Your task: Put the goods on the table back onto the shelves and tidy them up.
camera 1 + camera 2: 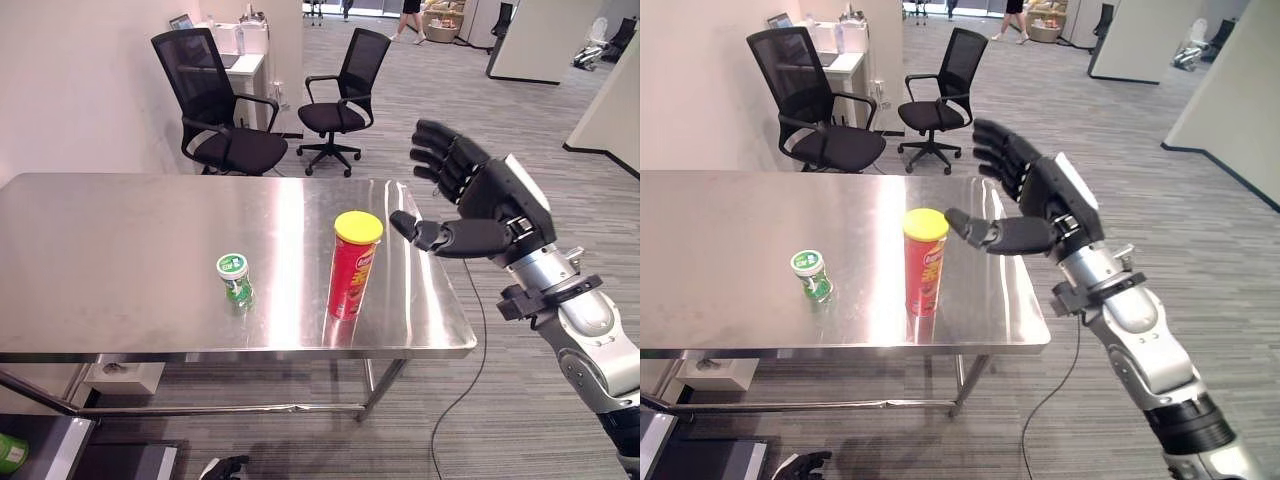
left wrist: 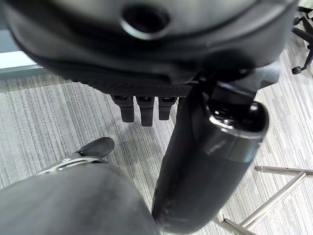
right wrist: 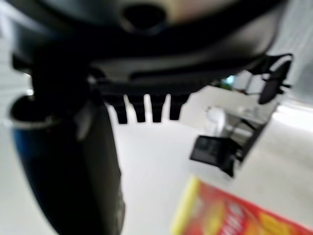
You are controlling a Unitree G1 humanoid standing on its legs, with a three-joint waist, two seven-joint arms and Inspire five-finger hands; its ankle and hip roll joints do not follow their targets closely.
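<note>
1. The red crisp can [image 1: 351, 267] stands upright on the steel table [image 1: 120, 260], long axis vertical, yellow lid up, near the table's front right corner.
2. The small green-lidded jar [image 1: 235, 279] stands to the can's left, apart from it and close to the front edge; it is upright, with its lid facing up.
3. The right robot hand [image 1: 470, 200] hovers above the table's right end, just right of the can's top. Its fingers are spread straight and its thumb points toward the yellow lid without touching it; it holds nothing.
4. In the right wrist view the can [image 3: 234, 213] shows as a blurred red and yellow shape, cut off at the edge.
5. The left robot hand [image 2: 146, 105] hangs low over the carpet, fingers straight and empty; its fingertips also peek in at the bottom of the head views.
6. Two black office chairs [image 1: 225, 105] stand behind the table.
</note>
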